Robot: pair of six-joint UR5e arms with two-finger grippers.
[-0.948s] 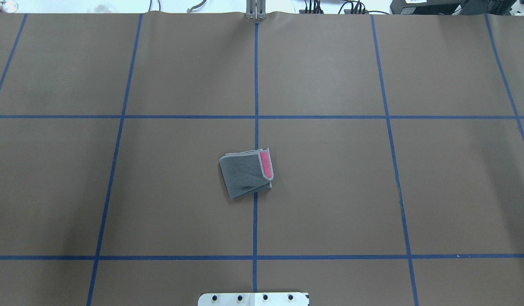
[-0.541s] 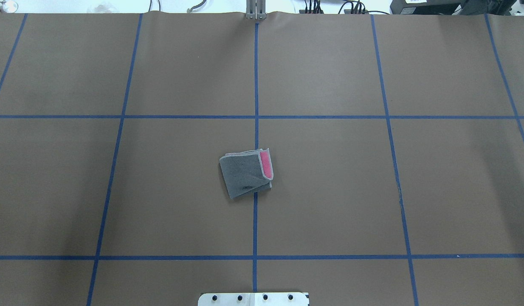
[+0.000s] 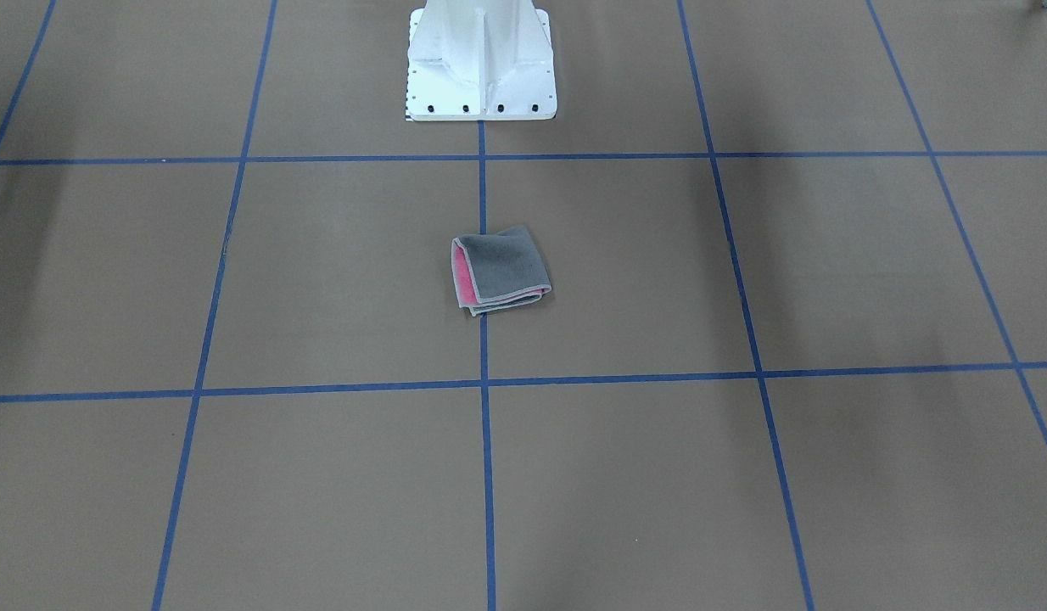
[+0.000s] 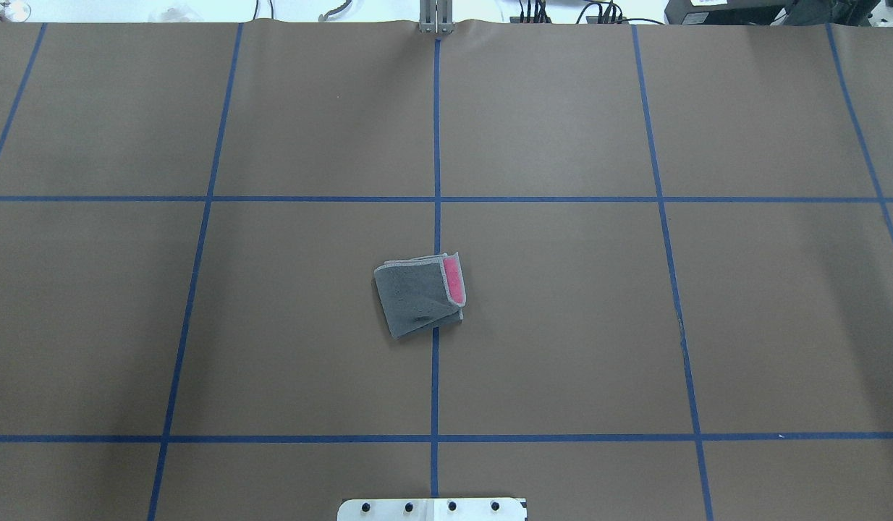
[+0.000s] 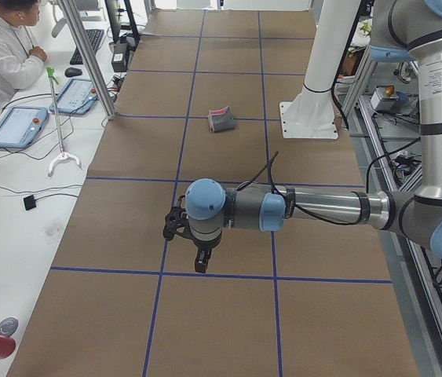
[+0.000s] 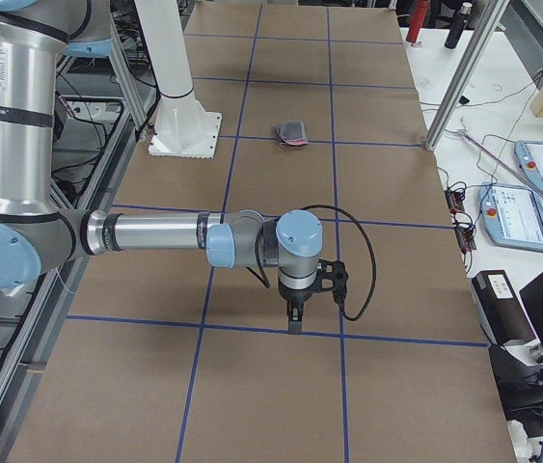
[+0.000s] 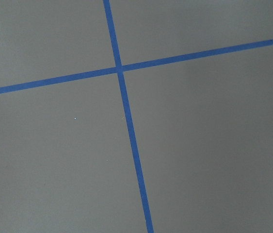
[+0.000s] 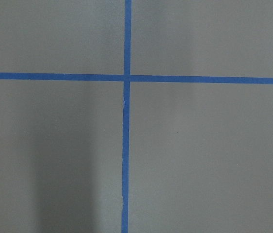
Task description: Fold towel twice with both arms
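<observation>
The towel (image 4: 417, 297) lies folded small on the brown table near the centre line, dark grey face up with a pink strip showing at one edge; it also shows in the front view (image 3: 500, 270) and both side views (image 5: 222, 119) (image 6: 291, 133). No arm is over it. My left gripper (image 5: 201, 263) hangs pointing down over the table, far from the towel toward my left end. My right gripper (image 6: 293, 321) hangs the same way toward my right end. I cannot tell whether either is open or shut. Both wrist views show only table and blue tape.
The white pedestal base (image 3: 481, 59) stands behind the towel. Blue tape lines (image 4: 436, 145) grid the table. A seated person (image 5: 1, 47) and tablets (image 5: 16, 126) are on a side bench; a metal post (image 6: 464, 77) stands by the table's far edge.
</observation>
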